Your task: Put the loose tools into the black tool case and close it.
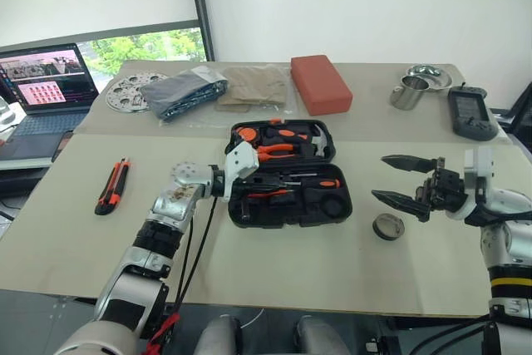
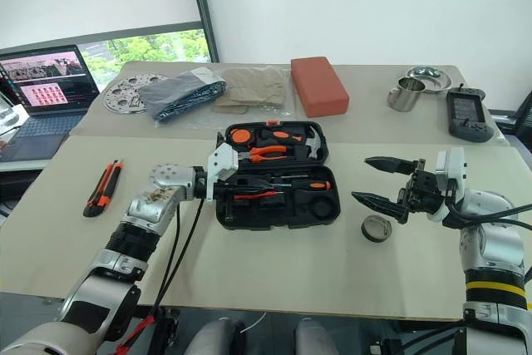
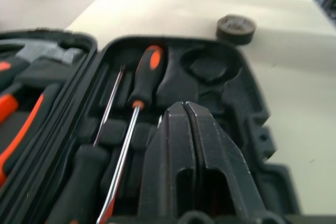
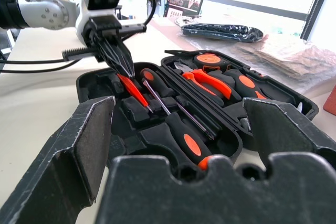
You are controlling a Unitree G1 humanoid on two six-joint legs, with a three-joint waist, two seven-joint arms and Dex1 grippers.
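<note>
Closest in, the left gripper [image 4: 125, 67] is pinched shut over the near half of the open case [image 1: 287, 174], tips touching a slim orange driver [image 4: 132, 89] there; can't tell if it's actually gripping it. Other screwdrivers [image 1: 303, 182] sit in their slots and pliers [image 1: 274, 151] lie in the lid half. The case is mid-table with bare room to the sides and in front. The tape roll [image 1: 388, 226] lies loose just right of it, under the right gripper [image 1: 404, 180], jaws spread wide and empty. The knife [image 1: 112, 185] is well off left. No readable labels anywhere.
</note>
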